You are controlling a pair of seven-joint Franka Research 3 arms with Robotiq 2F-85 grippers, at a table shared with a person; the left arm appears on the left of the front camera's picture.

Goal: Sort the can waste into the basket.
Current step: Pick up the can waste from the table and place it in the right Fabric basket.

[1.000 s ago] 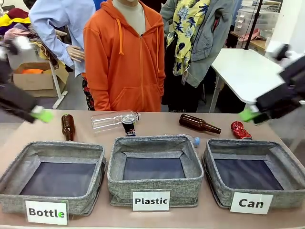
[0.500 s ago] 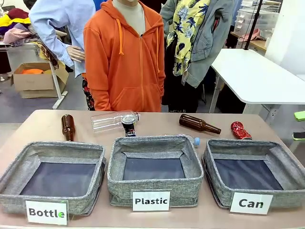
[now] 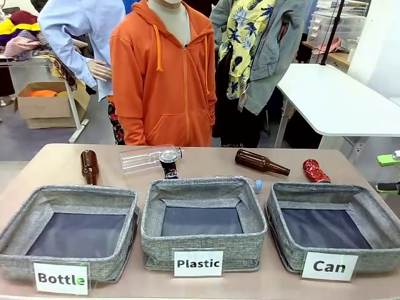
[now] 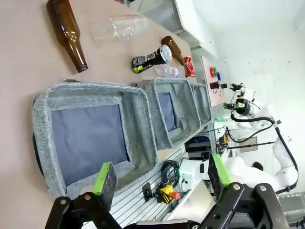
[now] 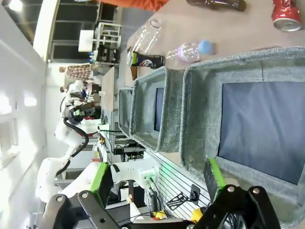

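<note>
Three cameras, one row of bins [image 3: 200, 185].
Front camera sits close at the table's [image 3: 212, 165] near edge, facing 12 o'clock toward the person [image 3: 165, 81]; the wrist cameras, rolled sideways, look along the row from its ends, left toward 3 o'clock, right toward 9, sharing the dark can [image 3: 169, 164].

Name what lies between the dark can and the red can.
Front view: between dark can and red can, a brown glass bottle on its side and a blue-capped clear bottle behind the Plastic bin.
</note>
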